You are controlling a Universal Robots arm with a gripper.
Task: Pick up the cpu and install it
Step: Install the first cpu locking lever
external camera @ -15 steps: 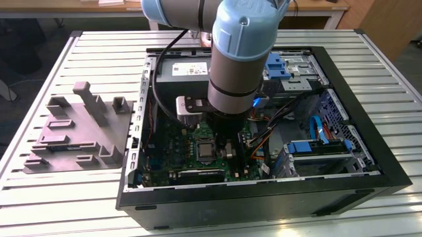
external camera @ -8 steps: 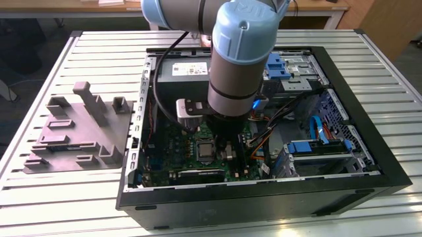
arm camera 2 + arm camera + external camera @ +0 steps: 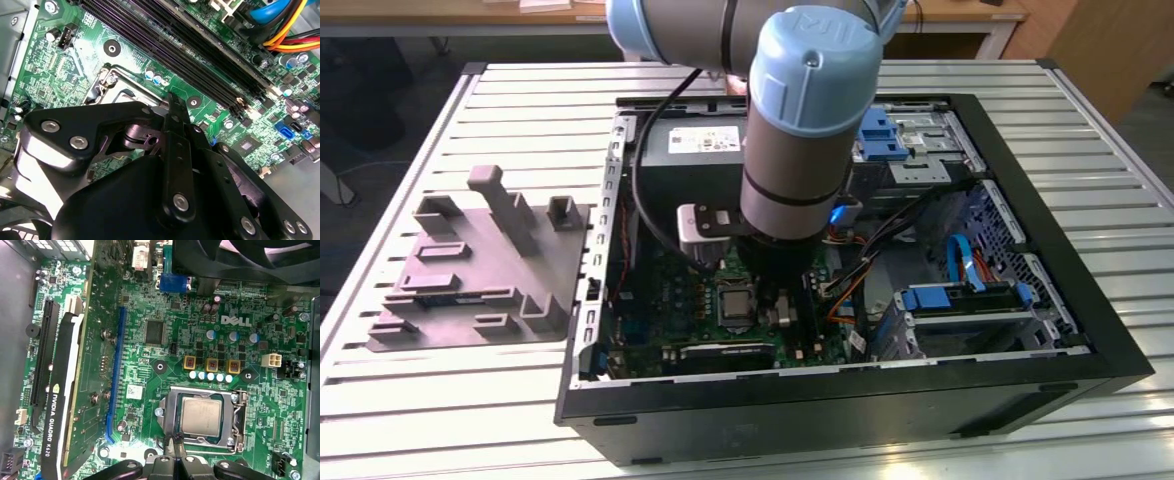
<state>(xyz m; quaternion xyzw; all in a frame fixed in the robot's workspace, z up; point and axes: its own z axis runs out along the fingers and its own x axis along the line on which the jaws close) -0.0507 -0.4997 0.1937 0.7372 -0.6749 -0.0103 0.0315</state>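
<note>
Hovering just beside socket (image 3: 202, 417) on motherboard (image 3: 200, 340): hand (image 3: 174, 446), fingertips pinched together, holding nothing. Cpu (image 3: 201, 415) already seated in socket frame. Judged light, rigid, slick metal top, fragile underside; grip only by opposite edges.

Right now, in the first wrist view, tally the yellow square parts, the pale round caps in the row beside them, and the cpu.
Yellow squares: 3
Pale caps: 5
cpu: 1
Total: 9
</note>
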